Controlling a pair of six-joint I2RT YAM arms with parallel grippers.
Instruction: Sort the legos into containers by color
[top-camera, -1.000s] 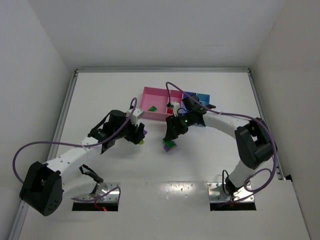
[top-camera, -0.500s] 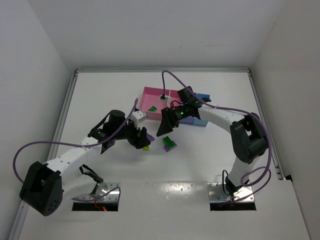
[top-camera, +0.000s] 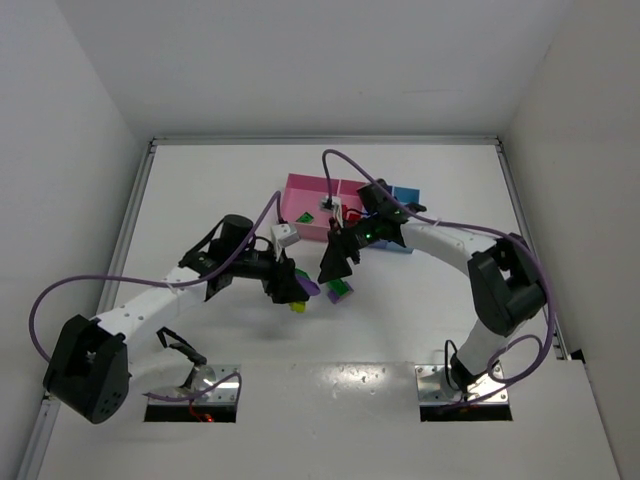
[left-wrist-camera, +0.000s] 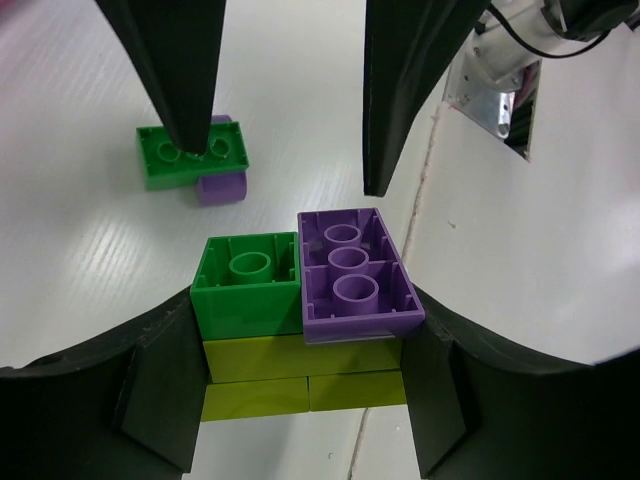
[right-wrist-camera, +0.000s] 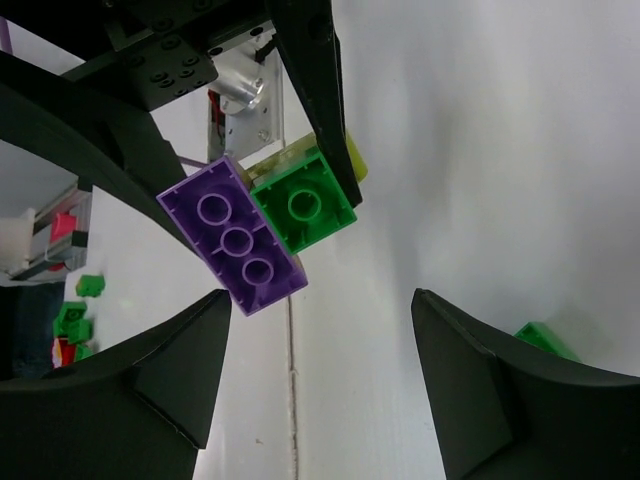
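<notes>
Legos (left-wrist-camera: 300, 345) sit partly hidden between the left fingers (left-wrist-camera: 150, 400).

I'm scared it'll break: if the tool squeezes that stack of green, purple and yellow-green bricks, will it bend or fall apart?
Probably no bending: the stack looks like hard plastic with straight edges, gripped squarely by the left tool. The purple brick sticks out past the yellow-green bricks, so a knock there might pop it off.

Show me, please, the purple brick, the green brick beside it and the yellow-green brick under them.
purple brick (left-wrist-camera: 347, 260), left wrist view, middle stud.
green brick (left-wrist-camera: 249, 266), left wrist view, its stud.
yellow-green brick (left-wrist-camera: 300, 358), left wrist view, front face.
</notes>
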